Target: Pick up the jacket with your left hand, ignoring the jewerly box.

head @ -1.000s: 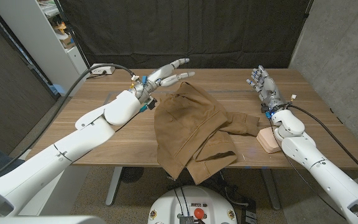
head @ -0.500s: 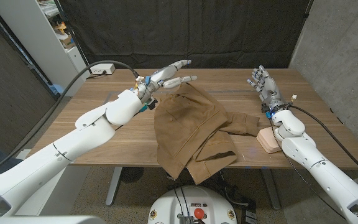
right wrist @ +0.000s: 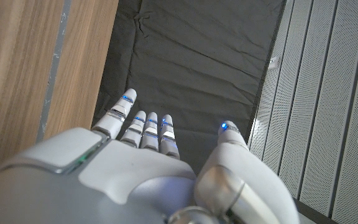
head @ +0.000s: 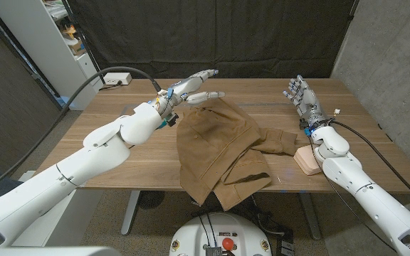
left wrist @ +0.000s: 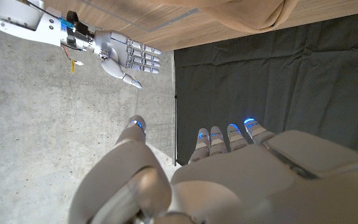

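Along a little goes the left hand [head: 191,88], fingers apart, holding nothing, above the brown jacket [head: 219,146] on the table [head: 119,135]. Right hand [head: 301,96] waits, fingers apart, near the box [head: 307,161].

Even indoor light, soft shadows — sharp focus, black backdrop dim
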